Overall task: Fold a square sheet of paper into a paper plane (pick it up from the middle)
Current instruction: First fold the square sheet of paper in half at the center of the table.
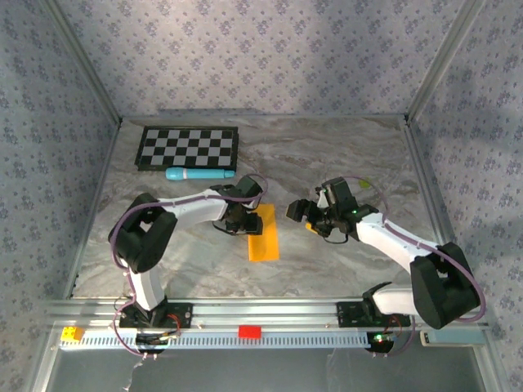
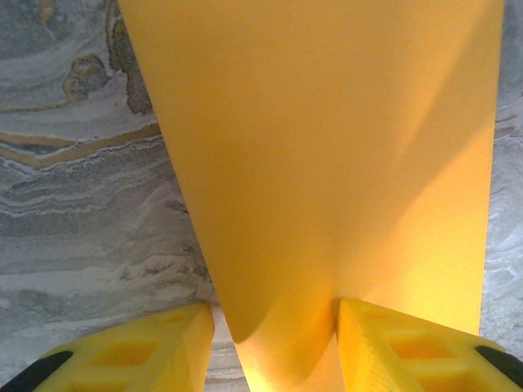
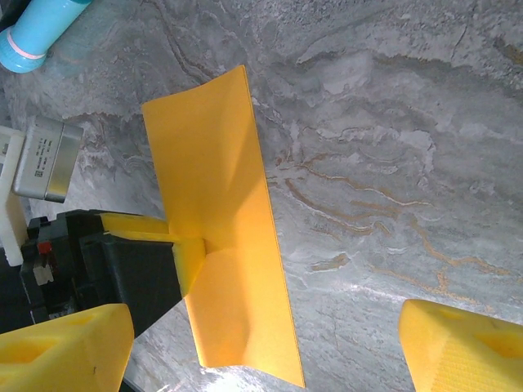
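left claw (image 2: pixel 275 318) astride orange paper (image 2: pixel 327 163) — folded

Bare grey marble tabletop (image 1: pixel 351 155) lies open at far right and near the front. The flat black-and-white checkerboard (image 1: pixel 188 148) and light-blue plastic cylinder (image 1: pixel 198 174) block the far left. The thin orange folded sheet of paper (image 1: pixel 264 237), between the left gripper (image 1: pixel 243 220) and right gripper (image 1: pixel 301 217), crowds the centre.

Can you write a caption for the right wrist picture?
Left gripper straddles the edge of the orange paper over the marble table.
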